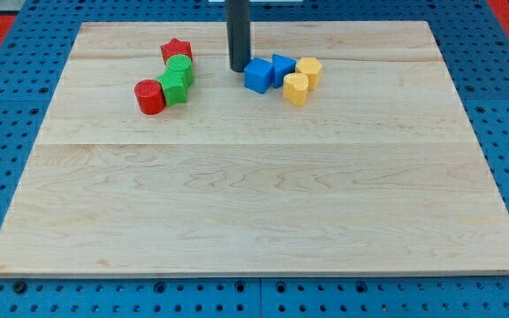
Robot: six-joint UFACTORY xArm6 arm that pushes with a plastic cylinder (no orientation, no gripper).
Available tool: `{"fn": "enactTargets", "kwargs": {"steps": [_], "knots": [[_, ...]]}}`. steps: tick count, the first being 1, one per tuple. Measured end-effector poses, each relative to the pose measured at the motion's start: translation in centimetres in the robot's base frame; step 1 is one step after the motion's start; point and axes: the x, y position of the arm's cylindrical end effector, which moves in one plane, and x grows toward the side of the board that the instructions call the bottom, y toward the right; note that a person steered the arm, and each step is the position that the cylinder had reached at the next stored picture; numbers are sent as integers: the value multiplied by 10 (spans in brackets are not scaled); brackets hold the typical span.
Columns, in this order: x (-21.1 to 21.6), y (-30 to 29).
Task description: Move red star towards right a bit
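Note:
The red star (176,49) lies near the view's top left of the wooden board (254,194). It touches a green block (181,67) just below it. My tip (238,69) rests on the board to the right of the star, with a gap of bare wood between them. The tip stands right beside the left edge of a blue block (257,76).
A second green block (173,88) and a red cylinder (149,97) sit below the star's group. A second blue block (282,67) and two yellow blocks (308,70) (296,89) lie right of the tip. A blue pegboard (7,177) surrounds the board.

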Motion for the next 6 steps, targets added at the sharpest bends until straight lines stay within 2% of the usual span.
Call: {"fn": "enactTargets", "kwargs": {"steps": [1, 2, 3, 5, 6], "knots": [[3, 13], [-1, -5], [-24, -12], [-29, 47], [-29, 55]]}}
